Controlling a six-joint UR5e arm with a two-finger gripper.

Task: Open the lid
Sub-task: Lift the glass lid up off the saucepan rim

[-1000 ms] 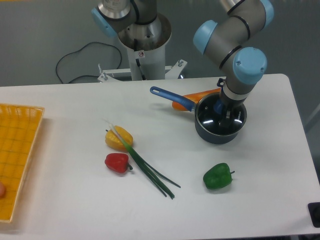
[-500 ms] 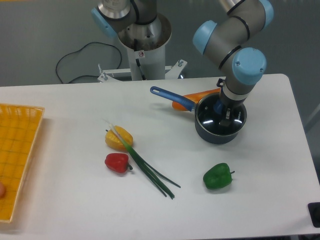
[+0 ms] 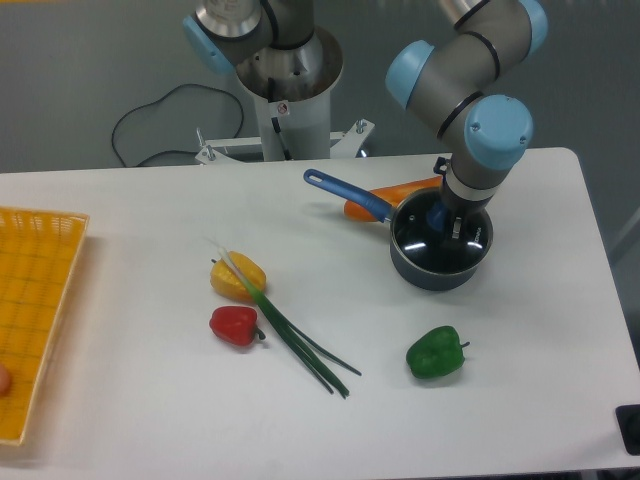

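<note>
Orange carrot (image 3: 385,198) behind saucepan handle (image 3: 345,194)

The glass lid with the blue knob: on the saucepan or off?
On. The round glass lid lies flat across the dark blue saucepan, glare on the glass, with the gripper down at its centre knob.

White table (image 3: 130,420) fills most of frame, far edge running across upper third, right edge slanting down at frame right. Grey floor (image 3: 80,70) behind, across top. Black cable (image 3: 160,115) loops on floor, upper left. Light even, soft; faint shadows on tabletop.
</note>
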